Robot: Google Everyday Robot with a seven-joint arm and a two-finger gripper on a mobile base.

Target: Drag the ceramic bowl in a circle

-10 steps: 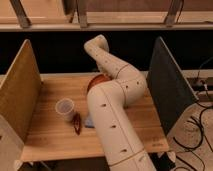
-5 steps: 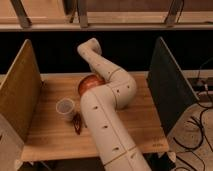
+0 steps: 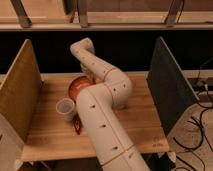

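Ceramic bowl (image 3: 78,86) sits on the wooden surface (image 3: 135,125) toward its rear left part, orange-red and glossy with a darker rim; only its left portion shows, since the white arm (image 3: 100,115) crosses over the rest. In the one camera view the arm bends back on itself above the bowl, and the claw (image 3: 90,79) lies at the bowl's far right edge, tucked behind the arm's links; whether it is spread or closed, and whether it has hold of the rim, I cannot tell. A small translucent cup (image 3: 65,108) stands just in front of the bowl on its left side, close to it, and a dark reddish item (image 3: 78,125) lies near the cup beside the arm; upright panels (image 3: 20,92) flank the surface on both sides. Judging from this, the drag is under way or about to be; doing it well means keeping steady contact at the rim, pressing lightly so the bowl slides rather than tips; the loop should stay tight and bend away from the cup, which could be knocked over; the left panel also limits the sweep.
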